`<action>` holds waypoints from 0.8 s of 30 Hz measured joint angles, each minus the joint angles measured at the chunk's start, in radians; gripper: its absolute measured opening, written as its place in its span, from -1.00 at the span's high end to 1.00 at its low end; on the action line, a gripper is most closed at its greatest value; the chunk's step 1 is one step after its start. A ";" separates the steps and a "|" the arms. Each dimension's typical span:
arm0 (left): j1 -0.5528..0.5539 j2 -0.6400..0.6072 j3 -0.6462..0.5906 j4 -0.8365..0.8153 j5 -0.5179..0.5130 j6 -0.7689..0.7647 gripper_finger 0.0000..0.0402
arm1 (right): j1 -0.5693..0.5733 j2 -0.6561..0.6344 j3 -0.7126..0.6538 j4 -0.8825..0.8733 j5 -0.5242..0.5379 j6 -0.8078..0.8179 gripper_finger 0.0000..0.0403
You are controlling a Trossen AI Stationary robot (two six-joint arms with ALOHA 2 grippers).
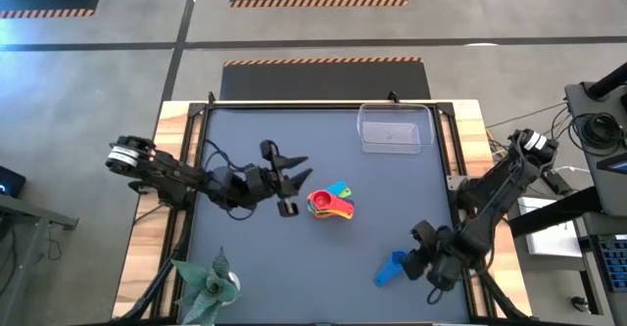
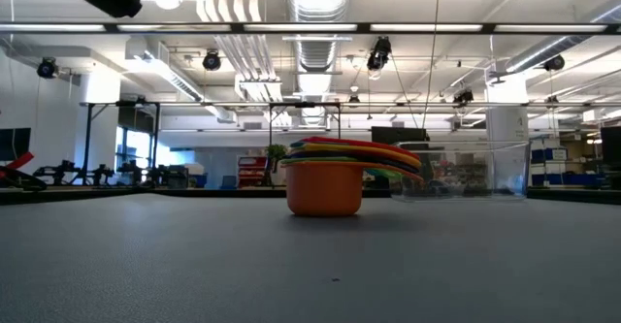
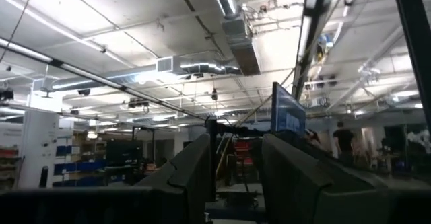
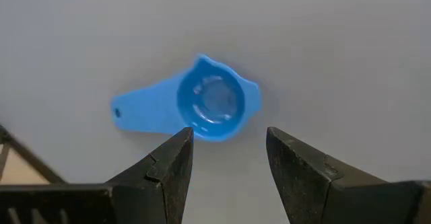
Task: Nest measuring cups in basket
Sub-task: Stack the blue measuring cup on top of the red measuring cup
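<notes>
A nested stack of coloured measuring cups [image 1: 330, 204] stands on the dark mat mid-table; in the low view the orange cup [image 2: 325, 189] is its base. One blue cup [image 4: 215, 103] sits alone on its bottom, mouth up, near the front right. My right gripper [image 4: 229, 143] hangs open just above the blue cup, pointing down, its fingertips short of the cup's rim. My left gripper [image 1: 297, 182] is open and empty beside the stack on its left, tilted upward; its wrist view shows the ceiling and the room beyond. The clear basket [image 1: 395, 128] rests at the far right.
A small potted plant [image 1: 206, 282] stands at the table's front left corner. Wooden rails [image 1: 171, 130] border the mat on both sides. Bare mat lies between the stack and the basket, and along the near edge.
</notes>
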 joint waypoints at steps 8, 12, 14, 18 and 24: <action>0.004 0.005 -0.010 0.028 -0.001 -0.022 0.41 | 0.041 0.107 0.000 0.020 0.023 0.130 0.13; 0.004 0.019 0.007 0.019 0.000 -0.021 0.41 | 0.041 0.157 0.000 0.059 0.023 0.141 0.13; 0.004 0.019 0.010 0.019 0.000 -0.019 0.41 | 0.041 0.175 0.000 0.066 0.022 0.147 0.14; 0.004 0.020 0.010 0.018 0.000 -0.018 0.41 | 0.040 0.190 -0.001 0.062 0.023 0.147 0.24; 0.004 0.020 0.010 0.019 0.000 -0.018 0.41 | 0.027 0.181 -0.009 0.011 0.034 0.126 0.52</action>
